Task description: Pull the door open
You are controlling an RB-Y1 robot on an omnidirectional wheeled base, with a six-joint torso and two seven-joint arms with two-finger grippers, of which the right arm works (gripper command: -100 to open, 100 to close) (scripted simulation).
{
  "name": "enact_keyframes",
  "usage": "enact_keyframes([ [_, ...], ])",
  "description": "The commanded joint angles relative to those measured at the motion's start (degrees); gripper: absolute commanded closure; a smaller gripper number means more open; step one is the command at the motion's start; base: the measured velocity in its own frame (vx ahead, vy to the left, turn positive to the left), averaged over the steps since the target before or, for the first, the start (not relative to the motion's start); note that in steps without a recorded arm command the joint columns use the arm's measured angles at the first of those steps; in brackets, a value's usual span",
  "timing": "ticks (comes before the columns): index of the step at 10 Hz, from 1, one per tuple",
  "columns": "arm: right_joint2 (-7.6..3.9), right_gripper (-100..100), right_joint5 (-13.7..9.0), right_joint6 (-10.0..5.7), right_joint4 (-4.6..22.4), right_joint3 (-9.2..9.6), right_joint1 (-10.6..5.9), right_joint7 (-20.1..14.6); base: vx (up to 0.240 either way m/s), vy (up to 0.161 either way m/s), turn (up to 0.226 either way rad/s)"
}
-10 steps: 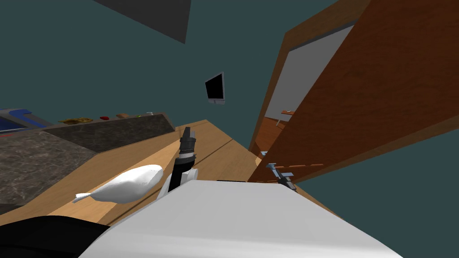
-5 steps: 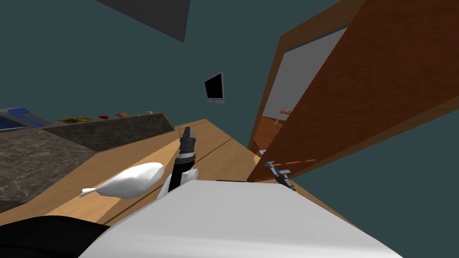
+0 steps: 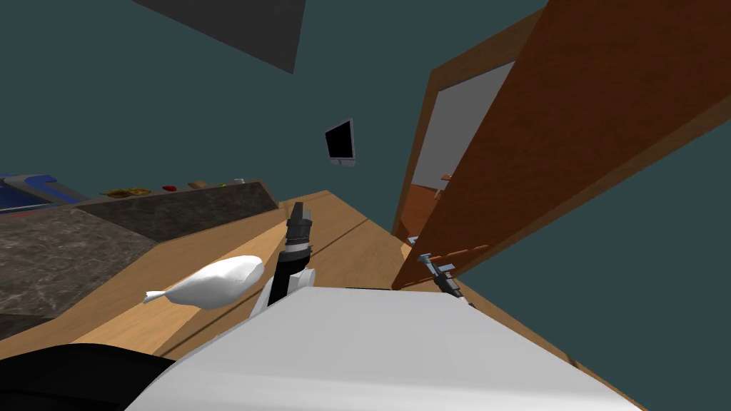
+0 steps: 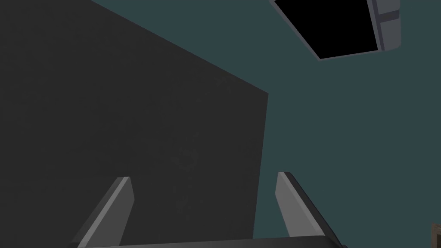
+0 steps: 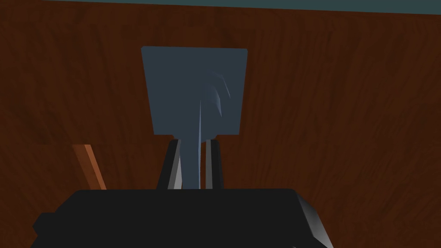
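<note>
Right gripper [image 5: 192, 144] clamped on the door's blue-grey handle [image 5: 190, 165].
The left gripper [image 4: 202, 176] hangs well apart from the door, fingers spread. The right fingers press the handle's sides; seen end-on, it is probably a lever. Past them is its square plate [image 5: 194, 86] on the dark brown door [image 5: 344, 107], which stands swung partly away from its frame [image 3: 422, 143].

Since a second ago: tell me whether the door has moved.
Yes. The door has swung further open, its edge nearer the monitor, which holds its place.
</note>
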Motion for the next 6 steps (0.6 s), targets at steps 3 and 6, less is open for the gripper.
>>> enact_keyframes([
  [3,0.69,100,0.85,1.09,-3.04,1.59,-1.19,-0.12,-0.138,-0.033,-0.012],
  [6,0.99,100,1.43,2.05,-0.47,2.86,-2.98,-0.14,-0.046,-0.027,0.001],
])
